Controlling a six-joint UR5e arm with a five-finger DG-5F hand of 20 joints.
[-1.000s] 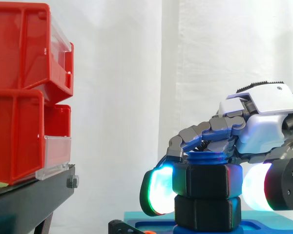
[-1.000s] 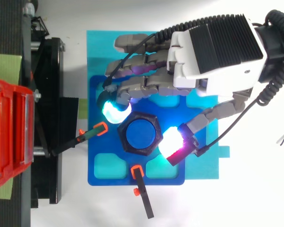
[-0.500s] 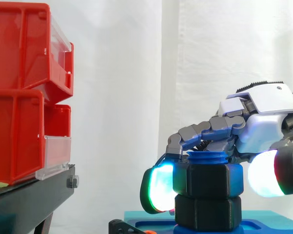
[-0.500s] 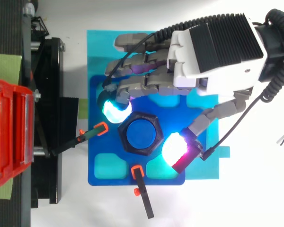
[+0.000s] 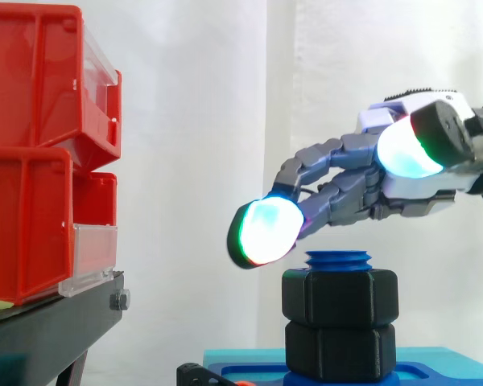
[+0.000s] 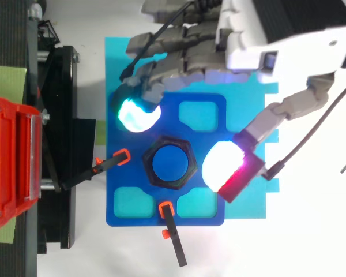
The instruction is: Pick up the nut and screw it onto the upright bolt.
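hand (image 6: 288, 49) hangs above the bolt (image 5: 339, 259), fingers (image 5: 346, 197) spread, holding nothing; nut (image 5: 340, 296) sits on the bolt, tip poking out, perhaps threaded

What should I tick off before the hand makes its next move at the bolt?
1. Nut on bolt: ok. The nut sits on the bolt, with thread showing above it.
2. Bolt upright: ok in the side view.
3. Hand clear: ok. The hand hangs above the nut, open, holding nothing.
4. Nut screwed fully down: cannot tell. It meets the lower hex piece, but tightness is not visible.
5. Path down to the nut: ok, nothing lies between.
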